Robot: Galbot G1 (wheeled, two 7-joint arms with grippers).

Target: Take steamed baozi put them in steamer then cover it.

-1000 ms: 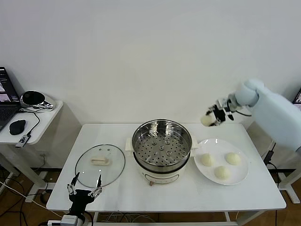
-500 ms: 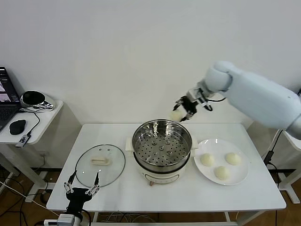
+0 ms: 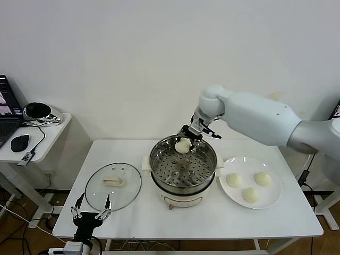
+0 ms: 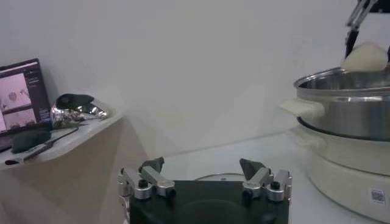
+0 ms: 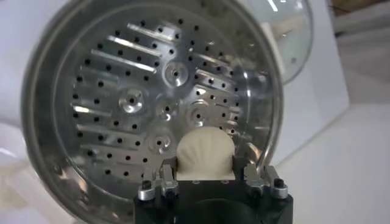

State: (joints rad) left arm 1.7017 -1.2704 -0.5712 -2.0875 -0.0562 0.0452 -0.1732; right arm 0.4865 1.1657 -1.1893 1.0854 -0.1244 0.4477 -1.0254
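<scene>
Since a second ago, the right gripper (image 3: 184,142) has swung from beside the plate (image 3: 269,200) to over the steamer's (image 3: 183,159) far rim, fingers clamped on one baozi (image 3: 183,145), so the first drop looks close. Three baozi wait on the plate to its right and none lies in the tray, while one cover (image 3: 112,186) lies left of the steamer. Below that, the left gripper (image 3: 88,216) hangs parked with fingers spread.

No word, number or brand can be read anywhere. The white base of the steamer (image 4: 356,176), below and in front of the right gripper (image 3: 189,139), carries a small square code mark (image 4: 377,196) too fine to make out. Far off from the left gripper (image 4: 204,175), on the side desk, a laptop screen (image 4: 23,91) shows pictures with lettering too blurred to tell.
</scene>
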